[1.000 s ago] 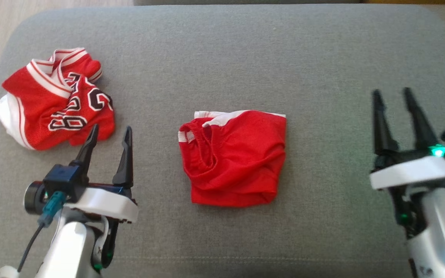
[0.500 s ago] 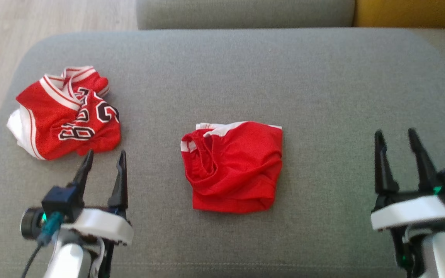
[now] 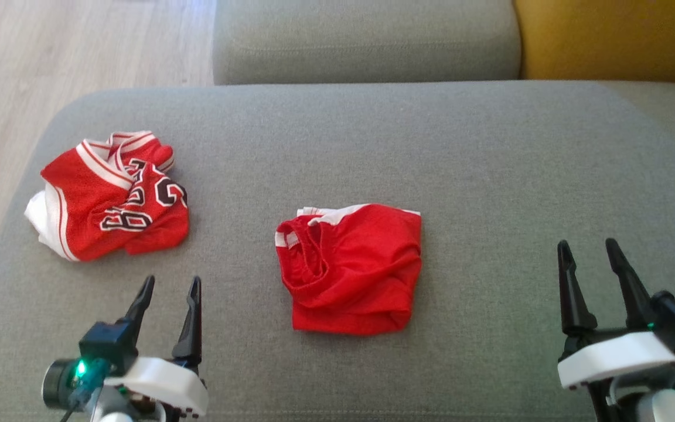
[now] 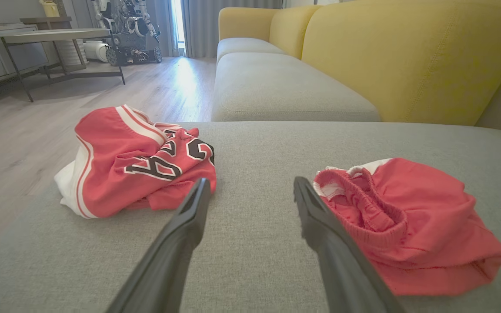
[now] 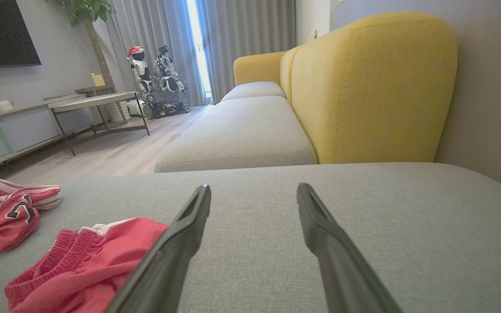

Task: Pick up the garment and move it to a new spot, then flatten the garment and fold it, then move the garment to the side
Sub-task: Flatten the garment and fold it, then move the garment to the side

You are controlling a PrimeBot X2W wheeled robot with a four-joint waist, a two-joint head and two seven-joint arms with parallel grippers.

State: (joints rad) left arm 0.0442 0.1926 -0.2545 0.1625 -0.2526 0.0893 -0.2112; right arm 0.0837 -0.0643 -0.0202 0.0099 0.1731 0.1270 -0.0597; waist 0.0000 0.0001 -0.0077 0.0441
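Note:
A folded red garment (image 3: 352,269) with a white waistband edge lies in the middle of the grey cushion (image 3: 490,164). At the cushion's left lies a crumpled red jersey (image 3: 109,196) with white trim and black numbers. My left gripper (image 3: 172,281) is open and empty, just in front of the jersey and left of the folded garment. My right gripper (image 3: 586,243) is open and empty over bare cushion, well to the right. In the left wrist view, the left gripper (image 4: 251,181) points between the jersey (image 4: 133,161) and the folded garment (image 4: 407,221). In the right wrist view, the right gripper (image 5: 255,188) has the folded garment (image 5: 85,256) at its lower left.
A second grey seat cushion (image 3: 367,41) adjoins the far edge, with a yellow backrest (image 3: 607,38) at the far right. Wooden floor (image 3: 50,64) lies beyond the cushion's left edge. A low table (image 5: 98,102) and another robot (image 5: 159,82) stand far off.
The head camera has tilted up, showing more of the far sofa. Both grippers have drawn back toward me, away from the garments, still open. The garments have not moved.

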